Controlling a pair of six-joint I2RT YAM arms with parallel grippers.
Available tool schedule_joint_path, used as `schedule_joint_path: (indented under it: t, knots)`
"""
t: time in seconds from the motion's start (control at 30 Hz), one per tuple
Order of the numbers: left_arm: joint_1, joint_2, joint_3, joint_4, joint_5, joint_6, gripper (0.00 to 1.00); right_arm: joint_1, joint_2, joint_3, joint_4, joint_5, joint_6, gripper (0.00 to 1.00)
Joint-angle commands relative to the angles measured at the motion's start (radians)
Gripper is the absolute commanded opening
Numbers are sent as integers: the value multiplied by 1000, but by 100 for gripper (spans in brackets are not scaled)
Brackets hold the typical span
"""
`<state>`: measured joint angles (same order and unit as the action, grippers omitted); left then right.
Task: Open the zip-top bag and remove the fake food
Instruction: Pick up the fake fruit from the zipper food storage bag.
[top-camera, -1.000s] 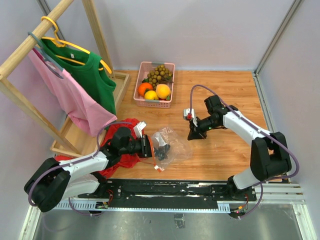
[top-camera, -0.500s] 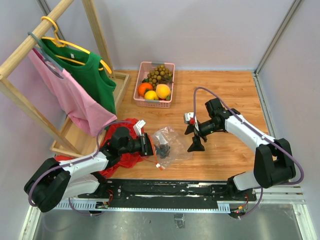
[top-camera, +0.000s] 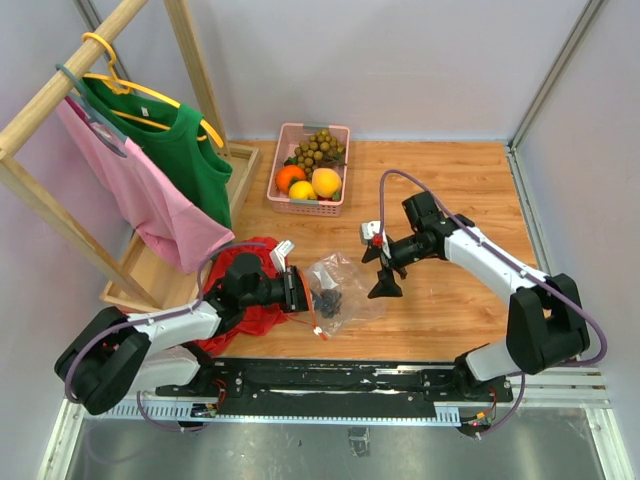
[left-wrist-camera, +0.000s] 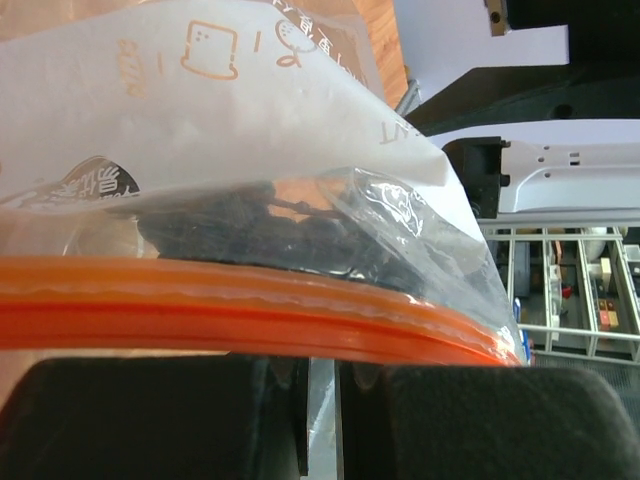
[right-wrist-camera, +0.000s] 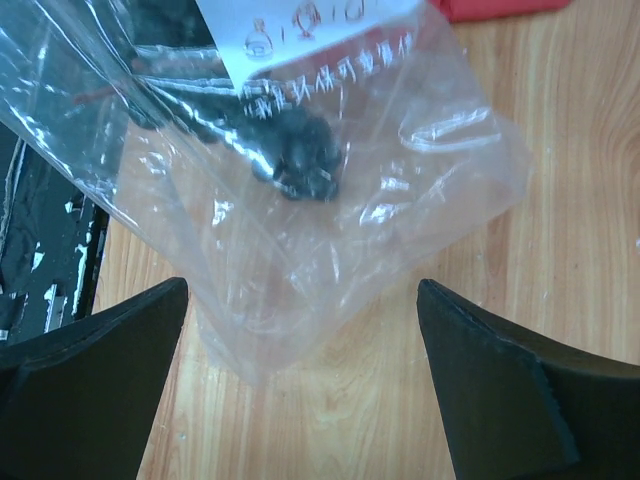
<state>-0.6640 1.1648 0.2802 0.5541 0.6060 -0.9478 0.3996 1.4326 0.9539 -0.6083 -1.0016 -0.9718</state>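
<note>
The zip-top bag (top-camera: 340, 290) lies crumpled on the wooden table, with one piece of the fake food, a dark purple bunch (top-camera: 325, 298), inside. My left gripper (top-camera: 297, 292) is shut on the bag's clear lip just below the orange-red zip strip (left-wrist-camera: 250, 310); the left wrist view shows plastic pinched where the left gripper (left-wrist-camera: 320, 420) closes. My right gripper (top-camera: 378, 272) hovers wide open at the bag's right edge. In its wrist view the right gripper (right-wrist-camera: 302, 290) spans a bag (right-wrist-camera: 300, 200) corner, with the dark bunch (right-wrist-camera: 295, 150) beyond.
A pink basket (top-camera: 305, 208) at the back holds a tan bunch (top-camera: 320, 150), an orange (top-camera: 290, 177), a lemon (top-camera: 301, 189) and a yellow-orange fruit (top-camera: 326, 182). A red cloth (top-camera: 252, 318) lies under my left arm. A wooden clothes rack (top-camera: 190, 60) with green and pink shirts stands left.
My right gripper has gone from shut to wide open and has moved up slightly at the bag's right edge. The left gripper keeps its hold.
</note>
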Motion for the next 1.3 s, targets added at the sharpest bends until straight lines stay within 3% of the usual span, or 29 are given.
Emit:
schedule_joint_path:
  t: [0.0,0.13,0.33,0.7,1.07,1.27]
  knots:
    - [4,29,5,78,40,-3,0,34,46,119,-115,-107,-131,98]
    - [4,63,9,107,49,0,0,67,108,212,-226,-128,-224,99]
    - [4,98,-1,170,47,-15,0,165,98,210,-188,-60,-240,100]
    - [4,156,4,225,73,-26,0,254,107,163,-62,76,-170,83]
    - [4,199,9,249,68,-34,0,306,159,144,-10,100,-119,49]
    - [4,211,8,251,49,-36,3,321,179,148,17,121,-65,21]
